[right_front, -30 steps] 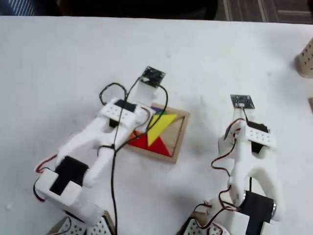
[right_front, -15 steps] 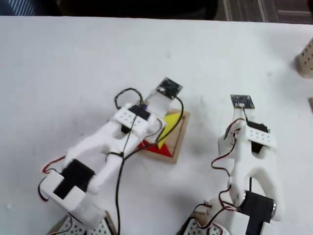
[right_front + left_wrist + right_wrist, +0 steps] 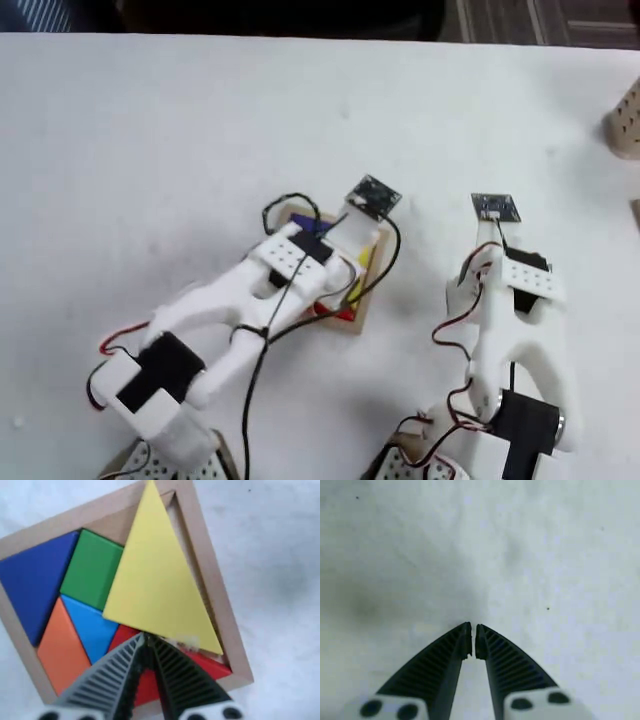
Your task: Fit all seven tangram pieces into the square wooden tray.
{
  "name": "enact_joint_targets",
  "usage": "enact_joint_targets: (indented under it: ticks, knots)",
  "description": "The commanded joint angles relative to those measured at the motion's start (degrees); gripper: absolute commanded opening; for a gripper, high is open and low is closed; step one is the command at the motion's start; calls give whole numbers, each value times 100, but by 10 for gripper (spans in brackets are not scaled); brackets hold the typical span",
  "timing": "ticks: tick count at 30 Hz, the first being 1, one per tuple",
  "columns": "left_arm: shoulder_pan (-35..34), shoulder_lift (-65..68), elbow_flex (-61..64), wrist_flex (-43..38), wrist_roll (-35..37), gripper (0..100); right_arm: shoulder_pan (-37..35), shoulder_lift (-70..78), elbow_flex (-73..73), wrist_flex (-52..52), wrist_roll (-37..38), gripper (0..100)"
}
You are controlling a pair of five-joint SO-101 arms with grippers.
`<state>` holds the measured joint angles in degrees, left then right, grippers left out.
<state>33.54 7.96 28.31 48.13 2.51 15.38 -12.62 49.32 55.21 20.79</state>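
The square wooden tray [image 3: 212,575] holds a dark blue triangle [image 3: 35,580], a green square [image 3: 92,570], a light blue triangle [image 3: 90,627], an orange piece [image 3: 60,655] and a red triangle [image 3: 150,680]. A large yellow triangle [image 3: 155,580] lies askew on top, one tip over the tray's rim. My left gripper [image 3: 147,641] is shut, its tips at the yellow triangle's near edge, above the red one. In the high view the left arm [image 3: 295,260] covers most of the tray [image 3: 348,320]. My right gripper [image 3: 473,642] is shut over bare table, right of the tray.
The right arm [image 3: 505,290] stands apart to the right of the tray. A pale pegged object [image 3: 625,120] sits at the table's right edge. White tabletop [image 3: 150,130] stretches wide to the left and back.
The left arm has swung to the right across the tray, now covering most of it, and the yellow triangle has shifted right with it. The right arm has stayed still.
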Motion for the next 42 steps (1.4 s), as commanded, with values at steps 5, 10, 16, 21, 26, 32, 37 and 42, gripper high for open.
enact_joint_targets:
  ticks: [5, 10, 16, 21, 26, 32, 37, 42]
  knots:
    - [215, -259, -105, 70, 62, 21, 66, -22, -396, -31, 35, 21]
    - [198, -963, 202, 0, 62, 21, 66, -22, -404, -40, 35, 21]
    - [-101, -1358, 686, -1169, 132, 21, 66, -22, -404, -40, 35, 21]
    - [-400, -1341, 826, -2382, 888, 21, 66, -22, -404, -40, 35, 21]
    - [-365, -655, 580, -2936, 1125, 21, 66, -22, -404, -40, 35, 21]
    - [-356, 558, -369, -2462, 1143, 21, 66, -22, -404, -40, 35, 21]
    - [-215, 593, -519, -1934, 1125, 21, 66, -22, -404, -40, 35, 21]
    - [57, 585, -492, -1705, 1125, 21, 66, -22, -404, -40, 35, 21]
